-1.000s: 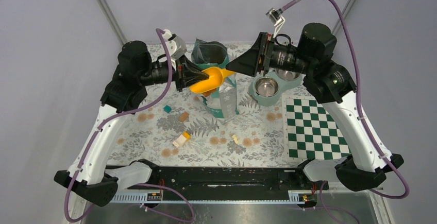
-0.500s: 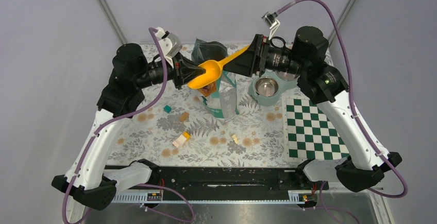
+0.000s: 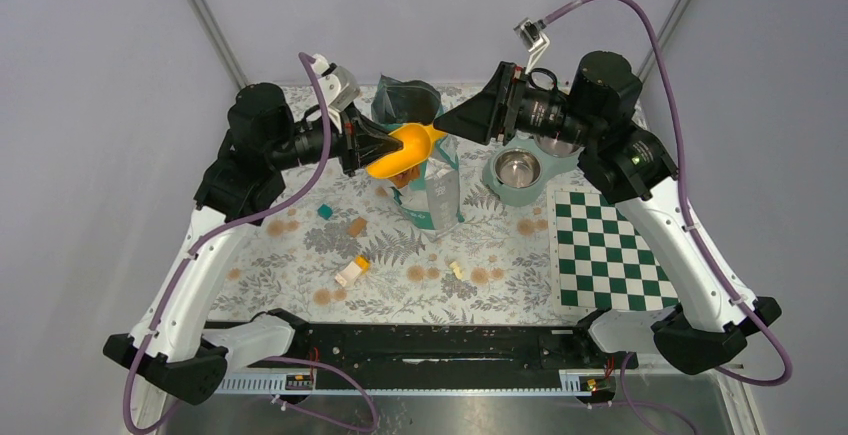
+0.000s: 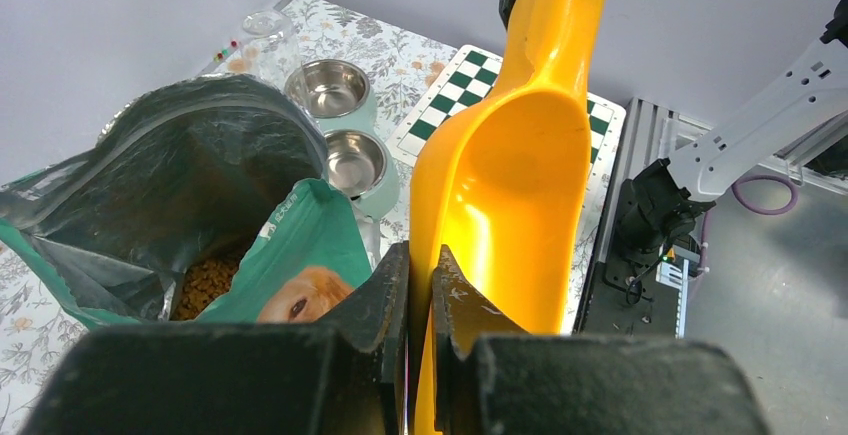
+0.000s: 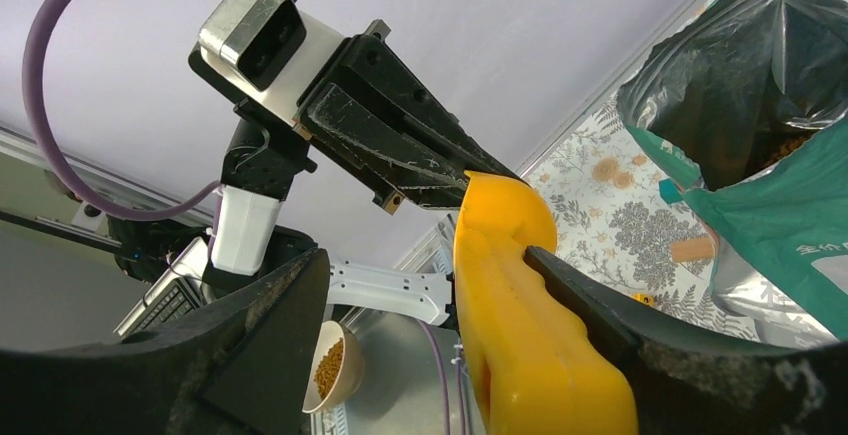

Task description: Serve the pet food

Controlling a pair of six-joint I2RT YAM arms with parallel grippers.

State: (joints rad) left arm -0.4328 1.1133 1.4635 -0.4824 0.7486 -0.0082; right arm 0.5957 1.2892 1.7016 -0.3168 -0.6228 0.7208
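Look of the pet food (image 4: 205, 285): small dark-brown dry pellets, a loose granular heap (only a patch showing past the folded front panel).
Place of the pet food: low inside the teal bag (image 4: 300, 255), seen through its open mouth.
More pellets: same brown grains in a small pale cup (image 5: 335, 365), low in the right wrist view; exact footing impossible to tell.
Stance of the teal bag: upright near the back middle of the surface (image 3: 400, 285), golden retriever on the front, dark lining, rim crumpled and gaping.
Orange-yellow scoop (image 3: 400, 150): glossy hollow, held in the air just beside the bag's mouth, handle toward the right arm.
Grip of left claw (image 4: 420, 265): narrow, pinched on the rim of the scoop's hollow.
Grip of right claw (image 5: 425, 255): wide, fingers on either side of the scoop's handle, one finger (image 5: 600, 315) against it, the other apart.
Neighbours: twin steel bowls in a pale green stand (image 3: 515, 170), just right of the bag.
Edges: checkered mat (image 3: 605, 250) along the right side; grey walls (image 3: 100, 105) close behind and at both sides; black rail (image 3: 420, 345) along the near edge.
Open room: floral cloth in front of the bag, dotted with small toy blocks (image 3: 350, 273), all well apart from bag and bowls.
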